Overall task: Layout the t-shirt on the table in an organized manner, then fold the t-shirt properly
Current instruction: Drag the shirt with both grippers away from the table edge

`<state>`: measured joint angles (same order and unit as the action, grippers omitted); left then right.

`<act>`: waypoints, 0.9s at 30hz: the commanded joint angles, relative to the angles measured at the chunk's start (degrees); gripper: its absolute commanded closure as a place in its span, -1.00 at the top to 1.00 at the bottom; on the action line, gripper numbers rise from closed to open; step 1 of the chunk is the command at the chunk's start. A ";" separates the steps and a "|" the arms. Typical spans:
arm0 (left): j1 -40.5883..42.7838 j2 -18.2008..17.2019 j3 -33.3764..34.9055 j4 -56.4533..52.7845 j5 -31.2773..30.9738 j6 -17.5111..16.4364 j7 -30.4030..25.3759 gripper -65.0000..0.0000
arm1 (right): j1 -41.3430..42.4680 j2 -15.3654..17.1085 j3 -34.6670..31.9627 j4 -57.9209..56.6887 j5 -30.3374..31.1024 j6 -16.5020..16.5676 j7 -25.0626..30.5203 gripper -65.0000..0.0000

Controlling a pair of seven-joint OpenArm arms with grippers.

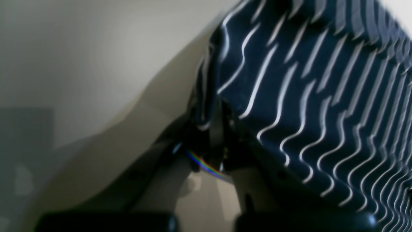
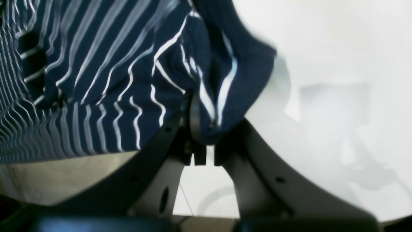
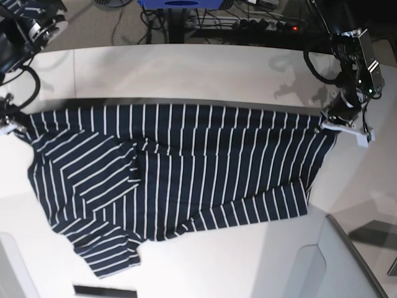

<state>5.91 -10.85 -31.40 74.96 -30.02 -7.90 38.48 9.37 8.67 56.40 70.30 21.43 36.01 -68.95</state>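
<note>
Two clamped jaws tell the story in the left wrist view: the left gripper [image 1: 214,129] is closed tight on an edge of the t-shirt [image 1: 309,96], striped cloth running away taut to the right, the pale table [image 1: 106,151] below — though this view is soft, so which edge it is I cannot say.

From the right wrist view, the right gripper [image 2: 201,129] is likewise pinched shut on a bunched fold of the t-shirt [image 2: 106,80], over the white table [image 2: 338,96].

From the base view, the t-shirt [image 3: 173,174] hangs stretched between right gripper [image 3: 7,124] and left gripper [image 3: 338,121], its lower part draped on the table [image 3: 186,68]. This looks like the layout step — next the arms should lower evenly and release only once the cloth lies flat. Cables run along the robot arms.
</note>
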 commanded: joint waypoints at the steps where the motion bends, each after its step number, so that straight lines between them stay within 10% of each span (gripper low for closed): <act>1: -0.33 -0.80 -0.65 1.13 -0.09 0.12 -1.51 -1.00 | 0.44 1.49 -0.09 0.77 1.38 -0.01 2.09 -1.00; 27: 14.62 -0.62 -0.73 7.72 -0.09 0.12 -1.60 -1.00 | -13.19 1.49 0.17 1.21 1.56 3.33 3.94 -1.00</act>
<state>20.36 -10.61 -31.68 81.67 -30.09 -8.08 38.17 -4.10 8.69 56.25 70.19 22.57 39.07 -65.78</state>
